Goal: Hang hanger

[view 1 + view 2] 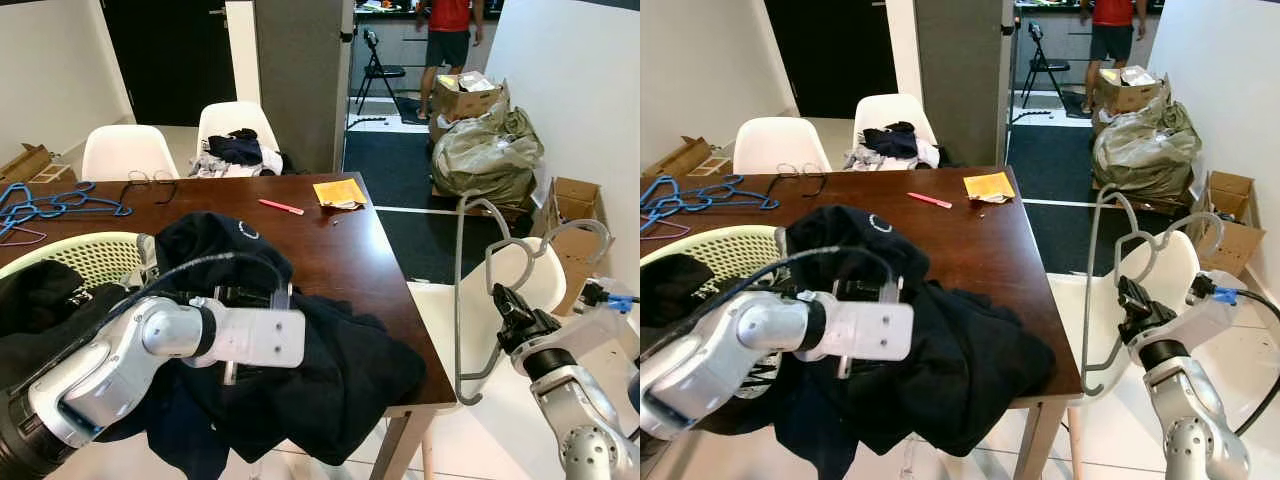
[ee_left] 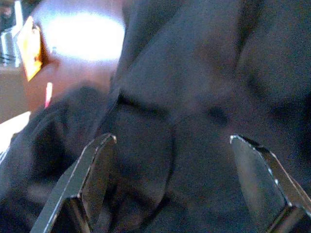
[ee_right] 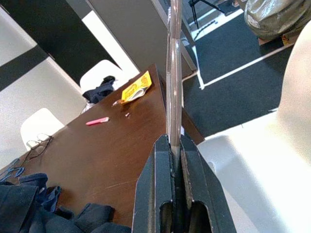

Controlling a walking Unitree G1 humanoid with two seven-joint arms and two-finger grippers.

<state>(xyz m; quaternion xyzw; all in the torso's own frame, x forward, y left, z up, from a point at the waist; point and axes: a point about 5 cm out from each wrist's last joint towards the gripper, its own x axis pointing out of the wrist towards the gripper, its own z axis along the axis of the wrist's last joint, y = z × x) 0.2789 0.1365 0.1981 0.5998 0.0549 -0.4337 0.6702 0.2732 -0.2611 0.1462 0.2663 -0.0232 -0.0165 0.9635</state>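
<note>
A thin grey hanger [image 1: 458, 300] stands upright just off the right end of the dark wooden table [image 1: 330, 250], above a white chair seat. My right gripper [image 1: 503, 303] is shut on its lower bar; in the right wrist view the hanger's rod [image 3: 173, 73] rises straight out of the closed fingers [image 3: 160, 184]. A dark navy garment [image 1: 340, 370] lies heaped on the table's near corner and drapes over the edge. My left gripper [image 2: 172, 141] hovers open just above this cloth, its fingers [image 2: 92, 170] spread wide with nothing between them.
A pale yellow-green mesh basket [image 1: 90, 255] with dark clothes sits at the near left. Blue hangers [image 1: 50, 205], a pink pen [image 1: 282, 207] and a yellow packet [image 1: 340, 192] lie on the table. White chairs [image 1: 235, 120] stand behind. Boxes and bags [image 1: 485, 150] and a person [image 1: 450, 30] are far right.
</note>
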